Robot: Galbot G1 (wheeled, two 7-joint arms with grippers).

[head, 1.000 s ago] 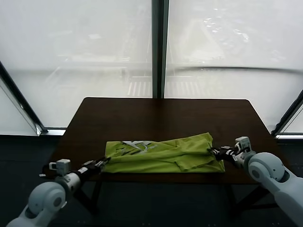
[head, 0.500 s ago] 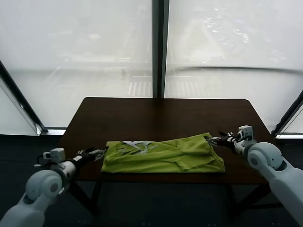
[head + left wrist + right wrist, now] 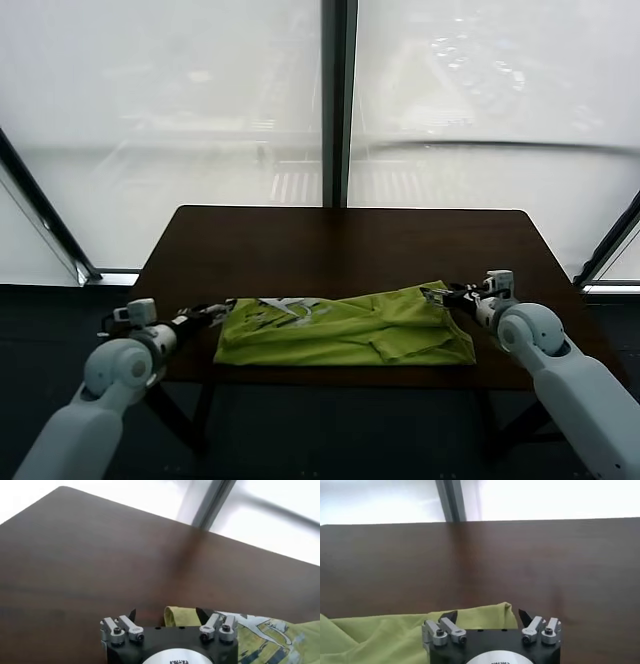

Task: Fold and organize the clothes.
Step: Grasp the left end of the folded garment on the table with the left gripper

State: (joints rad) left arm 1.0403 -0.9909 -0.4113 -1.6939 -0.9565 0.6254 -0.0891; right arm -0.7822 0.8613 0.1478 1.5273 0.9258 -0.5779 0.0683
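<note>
Both arms have shifted since the earlier frames, from the near corners of the lime-green T-shirt up to its far corners. At the left far corner the left end effector has its jaws spread wide, gripping nothing. At the right far corner the right end effector is equally wide and empty. Folded into a band, the shirt lies along the near edge of the dark counter, white print toward the left.

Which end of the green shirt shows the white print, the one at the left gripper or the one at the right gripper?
The end by the left gripper: the shirt shows white print there, while the end near the right gripper is plain green.
</note>
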